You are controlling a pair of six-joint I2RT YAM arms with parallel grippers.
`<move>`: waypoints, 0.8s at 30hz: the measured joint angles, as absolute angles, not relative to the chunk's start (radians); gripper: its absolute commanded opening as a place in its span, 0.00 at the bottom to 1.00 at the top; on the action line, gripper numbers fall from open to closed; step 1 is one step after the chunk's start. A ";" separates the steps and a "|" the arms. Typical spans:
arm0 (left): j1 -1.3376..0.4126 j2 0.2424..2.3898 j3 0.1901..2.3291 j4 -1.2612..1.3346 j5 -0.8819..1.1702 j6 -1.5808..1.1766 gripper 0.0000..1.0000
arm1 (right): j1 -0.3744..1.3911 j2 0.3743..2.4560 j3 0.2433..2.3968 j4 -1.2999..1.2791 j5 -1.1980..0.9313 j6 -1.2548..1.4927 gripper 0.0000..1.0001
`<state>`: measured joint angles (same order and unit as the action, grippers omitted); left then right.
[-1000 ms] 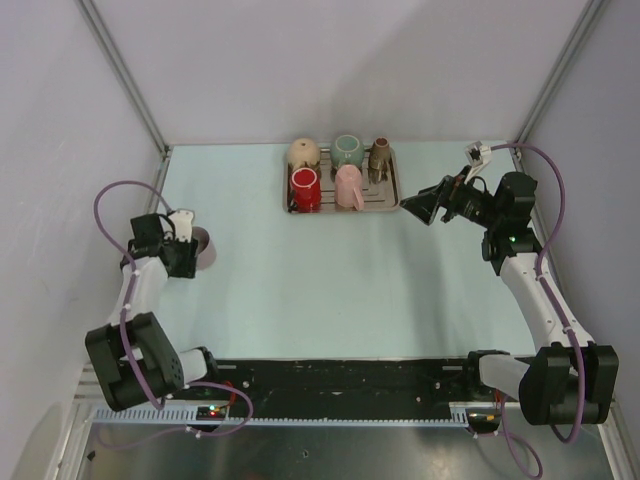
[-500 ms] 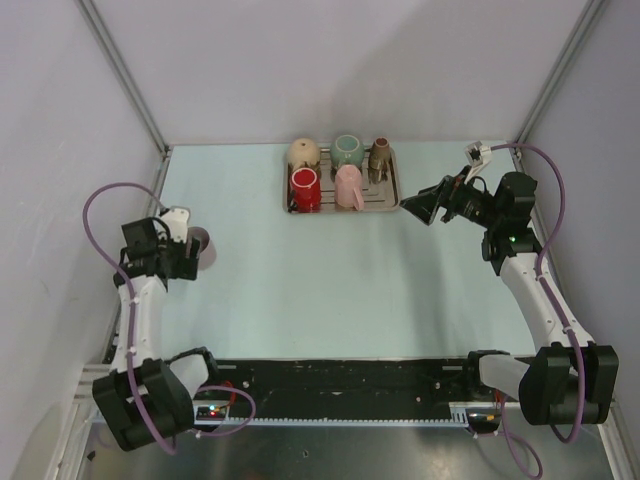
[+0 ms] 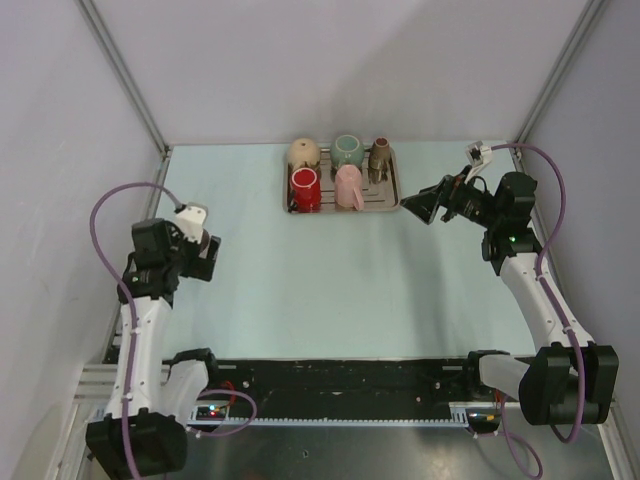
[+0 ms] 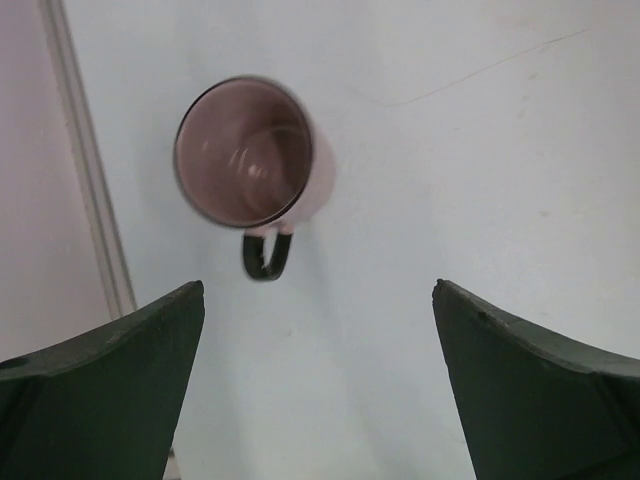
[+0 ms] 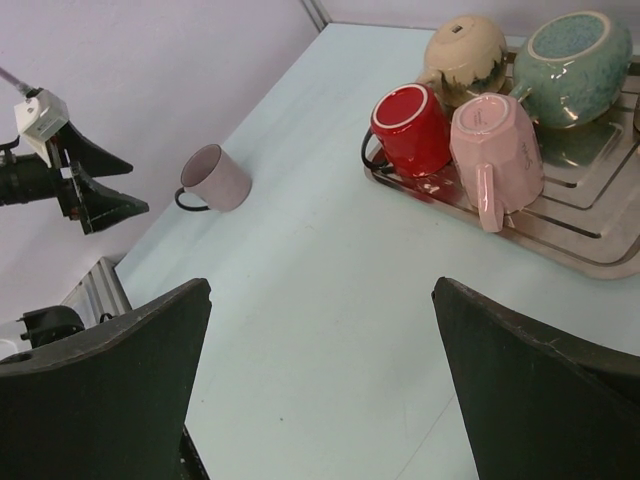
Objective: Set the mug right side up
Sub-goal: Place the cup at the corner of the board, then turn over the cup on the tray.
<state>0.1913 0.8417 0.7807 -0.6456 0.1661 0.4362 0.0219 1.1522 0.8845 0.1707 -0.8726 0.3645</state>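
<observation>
**Mauve mug upright near the left edge, both grippers wide open**

A pale mauve ceramic mug with a dark handle (image 4: 250, 160) is seen from straight above in the left wrist view. Its mouth is turned up to the camera, its glossy inside is shown, and its handle is pointed toward the fingers. It is set on the pale blue-green tabletop (image 3: 330, 270), close to the left rail.

The left gripper (image 4: 318, 300) is spread wide with nothing held. The mug lies beyond the fingertips and is not touched. In the top view the mug is almost wholly covered by this gripper (image 3: 205, 248).

From the right wrist view the same mug (image 5: 213, 180) is seen from the side, standing alone and well apart from the ribbed metal tray (image 5: 560, 245). The left gripper (image 5: 135, 187) is shown poised beside it. The right gripper (image 5: 322, 290) is also opened fully and is empty. In the top view it is held in the air just beside the tray's right end (image 3: 412, 208).

On the tray, a red glossy mug (image 5: 410, 130), a pink faceted mug (image 5: 490, 140), a cream round pot (image 5: 465, 50) and a green speckled cup (image 5: 580, 60) are made out clearly. A small brown vessel (image 3: 379, 158) is shown whole in the top view alone.

Whether the small white block (image 5: 40, 115) on the left wrist carries lettering cannot be told.
</observation>
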 measured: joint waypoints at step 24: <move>-0.227 1.191 1.073 -0.607 0.161 0.314 1.00 | 0.022 1.153 0.884 0.168 -0.846 0.317 0.99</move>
